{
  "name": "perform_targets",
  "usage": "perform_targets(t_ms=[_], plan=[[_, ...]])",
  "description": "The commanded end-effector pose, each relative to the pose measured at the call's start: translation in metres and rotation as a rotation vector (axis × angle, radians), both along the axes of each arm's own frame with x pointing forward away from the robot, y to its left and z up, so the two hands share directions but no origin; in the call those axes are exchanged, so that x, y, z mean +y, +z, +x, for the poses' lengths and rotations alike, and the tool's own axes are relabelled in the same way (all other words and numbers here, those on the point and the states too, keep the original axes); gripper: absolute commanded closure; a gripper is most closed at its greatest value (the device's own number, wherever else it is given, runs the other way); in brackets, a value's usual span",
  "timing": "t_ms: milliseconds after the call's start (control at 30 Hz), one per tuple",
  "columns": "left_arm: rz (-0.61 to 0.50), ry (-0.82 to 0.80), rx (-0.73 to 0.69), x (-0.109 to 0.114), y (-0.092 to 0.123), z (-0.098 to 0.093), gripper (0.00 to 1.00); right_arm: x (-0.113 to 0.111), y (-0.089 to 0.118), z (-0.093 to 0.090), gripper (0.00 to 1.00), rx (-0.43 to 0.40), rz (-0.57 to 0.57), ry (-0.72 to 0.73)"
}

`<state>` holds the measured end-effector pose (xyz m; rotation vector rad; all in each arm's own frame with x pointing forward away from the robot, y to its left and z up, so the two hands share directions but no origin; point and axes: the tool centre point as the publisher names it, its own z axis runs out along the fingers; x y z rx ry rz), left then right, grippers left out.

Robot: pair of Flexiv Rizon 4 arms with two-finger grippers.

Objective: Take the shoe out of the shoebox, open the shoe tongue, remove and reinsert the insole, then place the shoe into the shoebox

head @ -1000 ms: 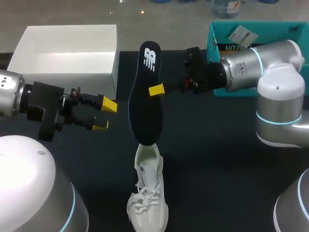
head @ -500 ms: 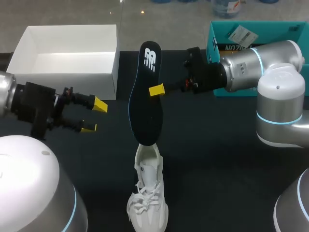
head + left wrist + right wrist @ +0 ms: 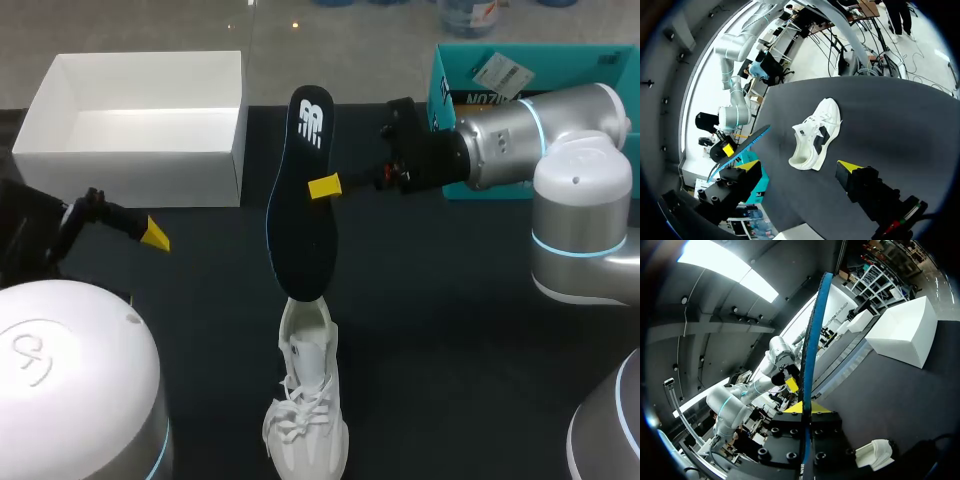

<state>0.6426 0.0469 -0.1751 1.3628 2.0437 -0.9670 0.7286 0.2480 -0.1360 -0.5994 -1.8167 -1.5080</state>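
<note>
The white shoe (image 3: 305, 410) is sitting nearest of all on the dark bench (image 3: 450, 300), laces facing up, toe pointing toward the near edge and heel opening facing the far side.

Over at the left edge, the left pincer (image 3: 799, 166) is hanging high above the bench with its two fingers standing wide apart and nothing between them. In its own wrist view the shoe is lying just ahead of the parted yellow tips. From the head view only one of those tips is showing.

Past the shoe's heel, the black insole (image 3: 300, 200) with its blue rim is held nearly flat in the air, printed heel end farthest from the shoe. The right pincer (image 3: 322, 187) is reaching in from the right and gripping it at about the middle. The right wrist view is showing the insole edge-on, running straight up the picture between the closed fingers.

From above, the insole's lower end is overlapping the shoe's heel, while the left wrist view is showing the two apart.

Farther back on the left, the white shoebox (image 3: 140, 182) is sitting open, well apart from the shoe. A teal box (image 3: 450, 80) is sitting at the far right, behind the right arm.
</note>
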Motion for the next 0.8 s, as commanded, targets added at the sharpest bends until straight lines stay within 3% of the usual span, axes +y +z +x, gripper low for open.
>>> perform_targets(t_ms=[33, 300, 533, 800], plan=[[0.02, 0.036, 0.054, 0.012, -0.006, -0.013, 0.0, 0.002, 0.0, 0.0, 1.0, 0.0, -0.003, -0.001], [0.049, 0.118, 0.173, 0.021, -0.027, -0.01, 0.0, 0.002, 0.0, 0.0, 1.0, 0.0, -0.003, -0.001], [0.085, 0.213, 0.305, 0.03, -0.058, -0.003, 0.0, 0.002, 0.0, 0.0, 1.0, 0.0, -0.003, -0.001], [0.152, 0.326, 0.317, 0.036, -0.063, 0.006, 0.0, 0.002, 0.0, 0.0, 1.0, 0.0, -0.003, -0.001]])
